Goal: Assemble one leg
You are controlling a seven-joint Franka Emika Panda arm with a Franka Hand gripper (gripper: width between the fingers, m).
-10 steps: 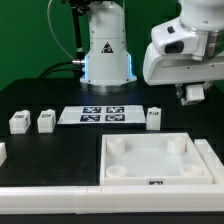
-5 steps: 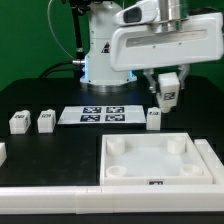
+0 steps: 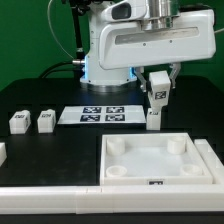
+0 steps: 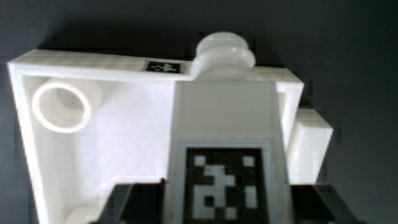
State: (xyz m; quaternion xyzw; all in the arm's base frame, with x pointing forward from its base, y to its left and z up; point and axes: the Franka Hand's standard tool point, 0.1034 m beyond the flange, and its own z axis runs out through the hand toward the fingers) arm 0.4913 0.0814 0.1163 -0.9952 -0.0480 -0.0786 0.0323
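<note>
My gripper (image 3: 157,88) is shut on a leg (image 3: 157,96), a small white block with a black-and-white tag, and holds it in the air. In the wrist view the leg (image 4: 224,130) runs out from between the dark fingers (image 4: 134,200), its round peg end toward the white tray (image 4: 107,150) below. The tray has a round socket (image 4: 63,105). In the exterior view the held leg hangs just above another leg (image 3: 153,121) that stands on the table behind the tray (image 3: 115,178). Two more legs (image 3: 18,122) (image 3: 45,121) stand at the exterior view's left.
The marker board (image 3: 105,115) lies flat between the left legs and the standing leg. Another white piece (image 3: 2,152) shows at the exterior view's left edge. The robot's base (image 3: 105,60) stands behind the board. A white strip (image 3: 50,198) runs along the table's front.
The arm has swung toward the exterior view's left with the leg still in its grip, from the right edge to above the standing leg. Nothing on the table has moved.
</note>
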